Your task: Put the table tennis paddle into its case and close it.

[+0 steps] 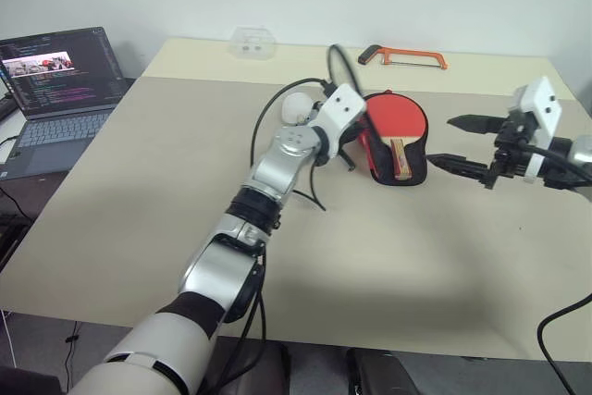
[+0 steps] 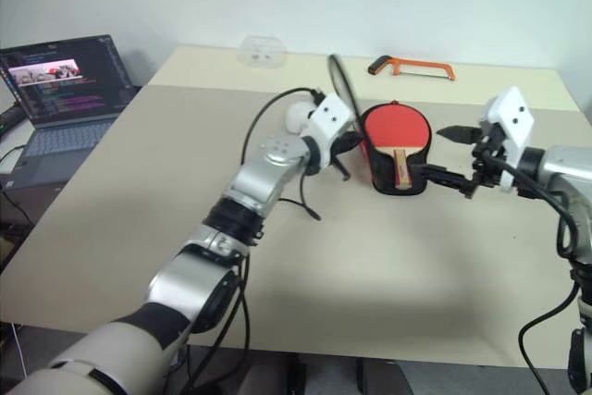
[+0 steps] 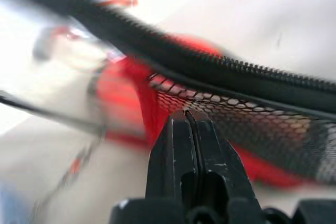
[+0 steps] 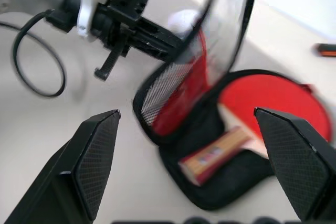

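Head views: flat red-rubber table tennis paddle with short light wooden handle [image 1: 396, 129] lies inside the lower half of the soft black paddle-shaped zip case [image 1: 400, 171], mid-table, handle pointing toward the robot. The case's lid flap stands up, raised at the paddle's left side. Left gripper [image 2: 350, 147] sits right at the case's left edge, at the base of that raised flap; right gripper [image 1: 462, 143] hangs just right of the case, fingers spread wide, nothing between them. Orange-framed hacksaw [image 1: 403, 56] at the table's far edge, open laptop [image 1: 57, 85] off to the left, both well apart from the work. Left wrist view: the two black fingers [image 3: 176, 156] are pressed together on the flap's black mesh and red fabric just under the zipper teeth, so the left claw pinches the case flap. Right wrist view: own fingers [image 4: 92, 156] wide apart, looking at the open case with the paddle in it, wooden handle nearest; the lid's mesh and red inner side stand upright with the left gripper on it. Handling judgement: the case is light, floppy fabric, will sag and fold, so grip the flap by its stiffer zipper rim, as now. The paddle is rigid, light and grippy, best taken by the handle. Closing likely needs the base pinned while the flap is folded over.
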Controlling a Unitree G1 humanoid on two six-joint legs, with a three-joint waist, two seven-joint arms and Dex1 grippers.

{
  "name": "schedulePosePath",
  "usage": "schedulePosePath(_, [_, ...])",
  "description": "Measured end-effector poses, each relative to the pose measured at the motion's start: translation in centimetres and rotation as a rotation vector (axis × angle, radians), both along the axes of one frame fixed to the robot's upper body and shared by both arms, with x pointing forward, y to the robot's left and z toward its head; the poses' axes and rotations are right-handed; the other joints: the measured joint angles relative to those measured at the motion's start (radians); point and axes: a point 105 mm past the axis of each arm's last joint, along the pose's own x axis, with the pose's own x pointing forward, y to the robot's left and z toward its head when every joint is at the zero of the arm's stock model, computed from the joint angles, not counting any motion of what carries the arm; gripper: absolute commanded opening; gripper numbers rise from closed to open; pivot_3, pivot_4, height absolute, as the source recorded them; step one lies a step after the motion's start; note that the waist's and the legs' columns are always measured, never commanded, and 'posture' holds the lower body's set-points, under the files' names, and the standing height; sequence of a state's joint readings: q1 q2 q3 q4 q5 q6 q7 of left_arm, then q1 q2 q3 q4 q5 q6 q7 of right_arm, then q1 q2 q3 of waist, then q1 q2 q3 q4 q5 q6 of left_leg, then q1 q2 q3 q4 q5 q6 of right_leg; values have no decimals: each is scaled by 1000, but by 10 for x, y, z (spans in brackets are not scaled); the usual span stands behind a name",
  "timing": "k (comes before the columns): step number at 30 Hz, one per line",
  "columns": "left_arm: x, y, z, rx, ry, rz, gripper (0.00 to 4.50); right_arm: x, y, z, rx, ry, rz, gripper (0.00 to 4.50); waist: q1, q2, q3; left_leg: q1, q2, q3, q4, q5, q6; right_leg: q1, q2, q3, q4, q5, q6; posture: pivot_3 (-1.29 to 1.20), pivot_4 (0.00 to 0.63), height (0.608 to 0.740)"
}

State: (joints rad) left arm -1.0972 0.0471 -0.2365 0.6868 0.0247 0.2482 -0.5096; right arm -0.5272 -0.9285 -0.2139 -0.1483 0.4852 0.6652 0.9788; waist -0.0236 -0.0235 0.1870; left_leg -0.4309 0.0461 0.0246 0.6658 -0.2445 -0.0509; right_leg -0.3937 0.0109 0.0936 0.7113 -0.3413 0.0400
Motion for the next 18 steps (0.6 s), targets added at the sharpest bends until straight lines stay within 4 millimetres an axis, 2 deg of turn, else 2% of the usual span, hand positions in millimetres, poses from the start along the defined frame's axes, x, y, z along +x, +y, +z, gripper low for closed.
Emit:
schedulePosePath(6, [-11,-34,-52,48,131,24,28,-4,-19,9,11,-33,-77,4500,-4,0,0,1,0,1,0,0,0,1,0,1,1,0,0,0,150,740])
schedulePosePath(8, [-14,-40,-63,59,158,33,28,-4,-20,6,12,-24,-89,4500,-6,0,0,2,0,1,0,0,0,1,1,1,1,0,0,0,150,740])
schedulePosePath(10, [-10,-35,-69,45,183,72,28,-5,-21,2,9,-16,-103,4500,-8,0,0,4,0,1,-1,0,0,2,1,2,1,0,0,0,150,740])
schedulePosePath(13, [-8,-31,-69,27,195,94,28,-5,-21,0,14,-8,-115,4500,-7,0,0,5,0,1,-1,0,0,4,1,2,1,0,0,0,150,740])
schedulePosePath(15, [-6,-28,-62,-6,195,93,28,-6,-17,-1,34,1,-108,4500,-7,0,0,5,0,1,-1,0,0,4,1,2,1,0,0,0,150,740])
schedulePosePath(17, [-5,-21,-45,-55,177,71,28,-5,-14,-5,69,31,-114,4500,-7,0,0,6,0,1,-1,2,-3,4,1,2,1,0,0,0,150,740])
schedulePosePath(18, [-6,-12,-31,-95,164,44,185,-3,-11,-7,107,53,-120,4500,-10,0,0,6,1,2,-2,3,-4,4,1,2,2,0,0,0,150,740])
